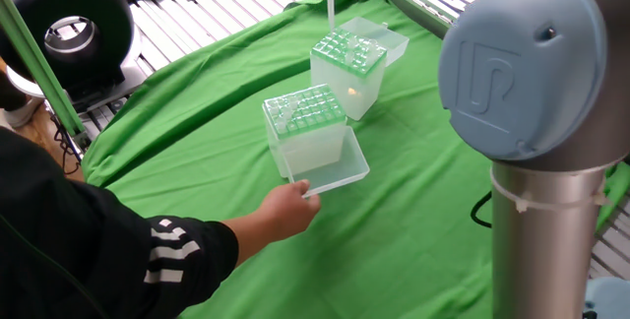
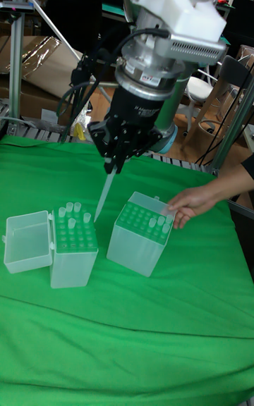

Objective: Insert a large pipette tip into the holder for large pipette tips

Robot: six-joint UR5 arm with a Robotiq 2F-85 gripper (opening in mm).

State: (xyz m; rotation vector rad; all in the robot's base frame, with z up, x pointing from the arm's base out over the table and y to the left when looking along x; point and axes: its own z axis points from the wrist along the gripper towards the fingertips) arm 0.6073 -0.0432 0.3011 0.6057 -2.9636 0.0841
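Observation:
The large pipette tip (image 2: 104, 195), a slender whitish cone, hangs point down from my gripper (image 2: 113, 164), which is shut on its upper end. In the fixed view the large pipette tip (image 1: 331, 4) hangs above the far box (image 1: 349, 68), whose paler top bristles with clear tips; my gripper is cut off by the top edge there. The holder for large pipette tips (image 1: 305, 127) has a green grid top and stands nearer, its lid folded down. In the tall view the holder (image 2: 140, 237) is to the right of the tip's point, and the tip box (image 2: 74, 244) is to its left.
A person's hand (image 1: 290, 206) in a black sleeve holds the holder's open lid (image 1: 335, 169). My large blue-grey arm joint (image 1: 517, 63) fills the right foreground. A green cloth (image 1: 197, 132) covers the table. A black ring-shaped device (image 1: 69, 24) sits at the back left.

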